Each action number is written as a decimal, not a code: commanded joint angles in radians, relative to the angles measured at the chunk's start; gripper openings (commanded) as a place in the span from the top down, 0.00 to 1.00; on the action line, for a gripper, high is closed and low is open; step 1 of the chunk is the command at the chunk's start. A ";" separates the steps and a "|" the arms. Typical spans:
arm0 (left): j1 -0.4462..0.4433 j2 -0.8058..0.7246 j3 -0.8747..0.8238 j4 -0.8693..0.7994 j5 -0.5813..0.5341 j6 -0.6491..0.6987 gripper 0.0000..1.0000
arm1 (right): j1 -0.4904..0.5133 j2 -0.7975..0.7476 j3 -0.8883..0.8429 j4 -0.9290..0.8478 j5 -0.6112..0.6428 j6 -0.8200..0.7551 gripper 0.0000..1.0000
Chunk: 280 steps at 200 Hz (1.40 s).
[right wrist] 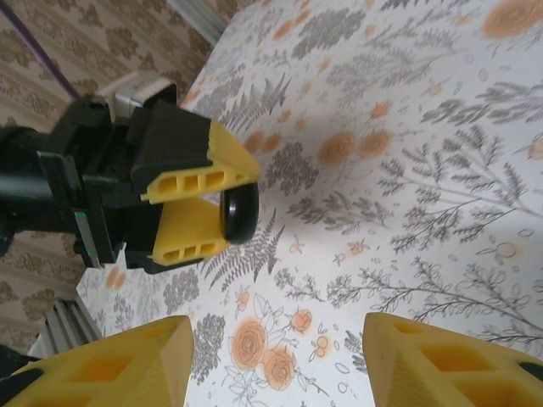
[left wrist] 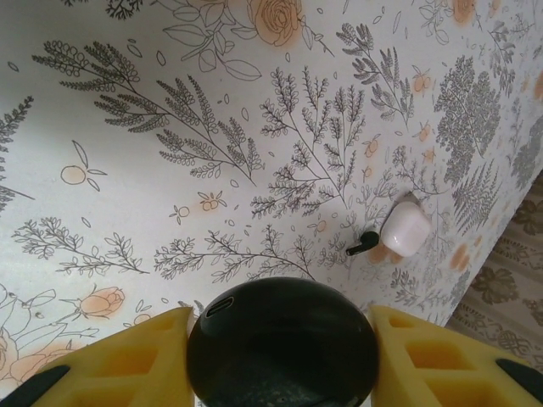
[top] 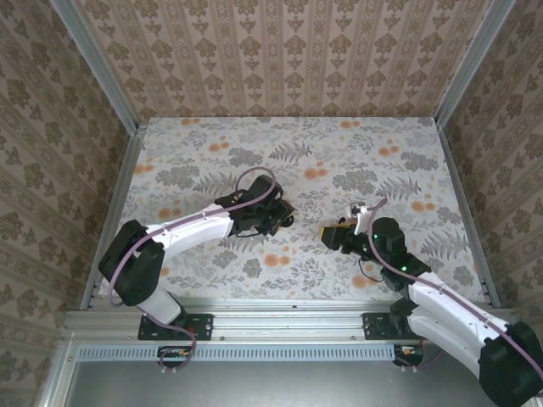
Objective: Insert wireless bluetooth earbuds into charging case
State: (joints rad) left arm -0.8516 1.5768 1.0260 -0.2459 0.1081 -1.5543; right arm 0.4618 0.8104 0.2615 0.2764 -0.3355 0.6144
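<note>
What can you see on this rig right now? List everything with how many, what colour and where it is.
rounded thing: one, white, lying on the table
earbud: one seen, black, on the table right beside the white thing
charging case: one, black, round, clamped between the left gripper's fingers
table: one, pale with grey and orange floral print, under everything
walls: three, beige patterned, around the table
left gripper: one, yellow fingers, mid-table, shut on the charging case
right gripper: one, yellow fingers, open with nothing between them, facing the left gripper
</note>
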 commanded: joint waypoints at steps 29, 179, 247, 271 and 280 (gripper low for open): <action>-0.007 -0.047 -0.048 0.050 -0.005 -0.069 0.60 | 0.071 0.088 0.046 0.121 0.023 0.050 0.45; -0.005 -0.078 -0.061 0.069 0.015 -0.110 0.61 | 0.115 0.468 0.185 0.326 -0.025 0.077 0.46; -0.004 -0.084 -0.070 0.084 0.016 -0.132 0.61 | 0.129 0.560 0.221 0.392 -0.048 0.042 0.47; -0.004 -0.078 -0.067 0.091 0.021 -0.138 0.61 | 0.129 0.575 0.228 0.412 -0.052 0.043 0.49; -0.004 -0.078 -0.066 0.094 0.023 -0.141 0.61 | 0.130 0.600 0.230 0.420 -0.055 0.042 0.50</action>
State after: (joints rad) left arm -0.8513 1.5269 0.9749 -0.1711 0.1242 -1.6611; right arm 0.5835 1.3735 0.4629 0.6353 -0.3687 0.6762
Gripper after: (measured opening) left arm 0.443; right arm 0.513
